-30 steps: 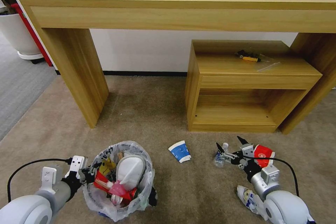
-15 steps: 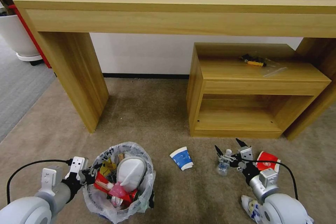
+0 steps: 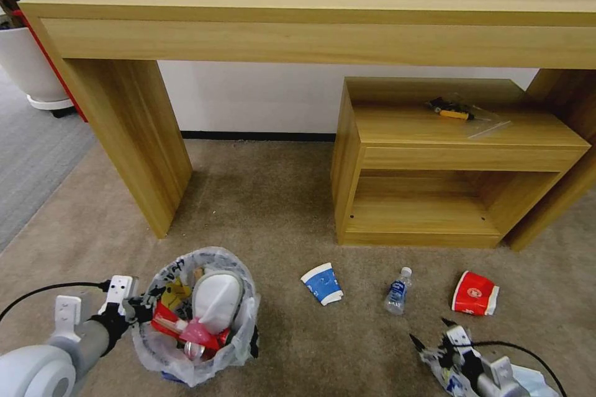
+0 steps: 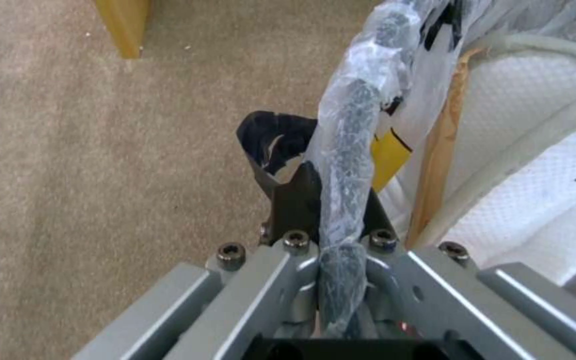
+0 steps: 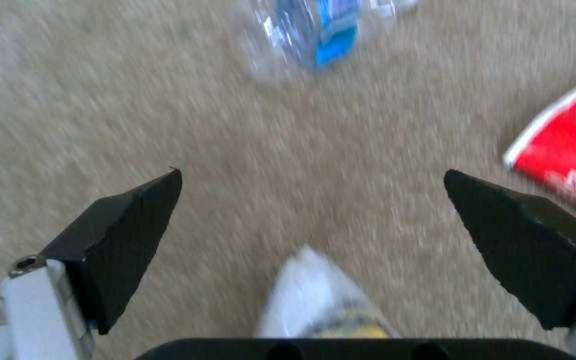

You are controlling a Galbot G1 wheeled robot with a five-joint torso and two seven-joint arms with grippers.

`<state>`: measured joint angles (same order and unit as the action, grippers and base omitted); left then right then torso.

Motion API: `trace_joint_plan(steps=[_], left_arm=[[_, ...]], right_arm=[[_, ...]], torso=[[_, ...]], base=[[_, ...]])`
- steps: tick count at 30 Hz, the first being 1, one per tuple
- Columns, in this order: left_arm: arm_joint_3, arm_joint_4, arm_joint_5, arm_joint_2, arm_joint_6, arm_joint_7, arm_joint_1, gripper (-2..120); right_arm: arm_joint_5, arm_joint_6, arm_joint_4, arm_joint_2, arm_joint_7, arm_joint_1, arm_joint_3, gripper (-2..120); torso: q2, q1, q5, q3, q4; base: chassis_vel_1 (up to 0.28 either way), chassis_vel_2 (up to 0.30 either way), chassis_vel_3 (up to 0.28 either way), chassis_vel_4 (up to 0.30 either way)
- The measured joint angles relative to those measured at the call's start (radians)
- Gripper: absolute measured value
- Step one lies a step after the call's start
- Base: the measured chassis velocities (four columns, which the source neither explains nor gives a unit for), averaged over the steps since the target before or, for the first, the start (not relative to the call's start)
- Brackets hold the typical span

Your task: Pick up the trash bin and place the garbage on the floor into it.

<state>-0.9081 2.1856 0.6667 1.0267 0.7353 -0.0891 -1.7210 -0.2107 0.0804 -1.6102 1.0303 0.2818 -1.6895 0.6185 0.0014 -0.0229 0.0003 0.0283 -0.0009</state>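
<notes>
Low on the left of the head view: left gripper (image 3: 139,309) pinched shut on the near rim of the trash bin (image 3: 195,316), already packed with a white slipper (image 3: 216,301) and red wrappers. Low on the right: right gripper (image 3: 430,332), spread wide and empty, hovering over a crumpled wrapper (image 3: 437,366). Ahead of it on the floor (image 3: 261,211): small clear bottle (image 3: 397,290), long axis pointing away, cap farthest; red-white carton (image 3: 475,293) to its right, paper cup (image 3: 322,283) to its left, toward the bin.

Left wrist view: bag-wrapped rim (image 4: 351,125) clamped between the dark fingers.

Right wrist view: nothing between the tips, wrapper directly below, bottle beyond. Likely the right arm's job, being far nearer.
</notes>
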Motion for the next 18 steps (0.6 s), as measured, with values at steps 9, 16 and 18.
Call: trace_joint_plan(steps=[9, 16, 18], left_arm=[[0.011, 0.014, -0.018, 0.025, 0.000, -0.002, -0.014, 0], [0.029, 0.027, -0.025, 0.024, 0.000, 0.000, -0.006, 0], [0.029, 0.028, -0.025, 0.023, 0.000, 0.002, -0.006, 0]], right_arm=[[-0.002, -0.041, 0.110, 0.005, 0.008, -0.001, 0.002, 100], [-0.017, -0.038, 0.196, 0.005, 0.023, 0.048, 0.000, 100], [-0.021, -0.027, 0.210, 0.008, 0.035, 0.059, -0.004, 100]], torso=[[0.000, 0.000, -0.0002, 0.000, 0.0000], [0.000, 0.000, -0.0002, 0.000, 0.0001], [0.000, 0.000, -0.0002, 0.000, 0.0001]], base=[[0.000, 0.000, 0.000, 0.000], [0.000, 0.000, 0.000, 0.000], [0.000, 0.000, 0.000, 0.000]])
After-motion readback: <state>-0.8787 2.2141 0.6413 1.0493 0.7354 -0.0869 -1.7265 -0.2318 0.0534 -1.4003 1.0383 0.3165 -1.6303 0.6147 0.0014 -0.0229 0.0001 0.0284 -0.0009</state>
